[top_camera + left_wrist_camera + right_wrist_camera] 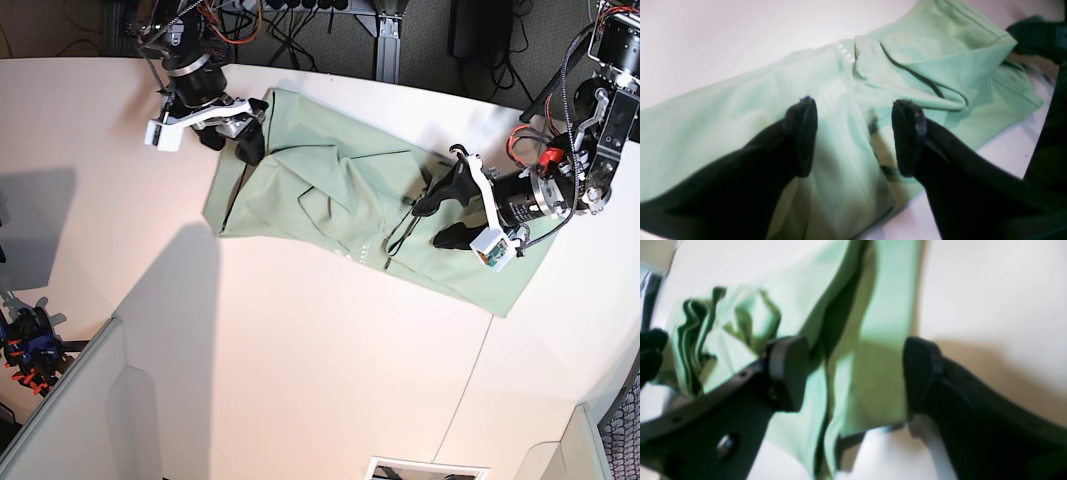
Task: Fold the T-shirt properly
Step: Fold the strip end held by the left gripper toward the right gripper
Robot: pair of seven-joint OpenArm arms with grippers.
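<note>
Hands, left hand (853, 136) and right hand (853, 373), gape wide, empty, over the T-shirt (340, 185) on the table (300, 360).

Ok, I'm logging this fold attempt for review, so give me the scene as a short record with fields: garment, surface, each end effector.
garment: T-shirt, pale mint green, lying in a long band across the table, folded lengthwise with creases and overlapping layers
surface: plain white table
left end effector: open, over the shirt, fabric showing between its fingers, nothing gripped
right end effector: open, above the shirt's other end near a bunched section
fold status: not yet a compact fold; shirt is one long strip
</note>
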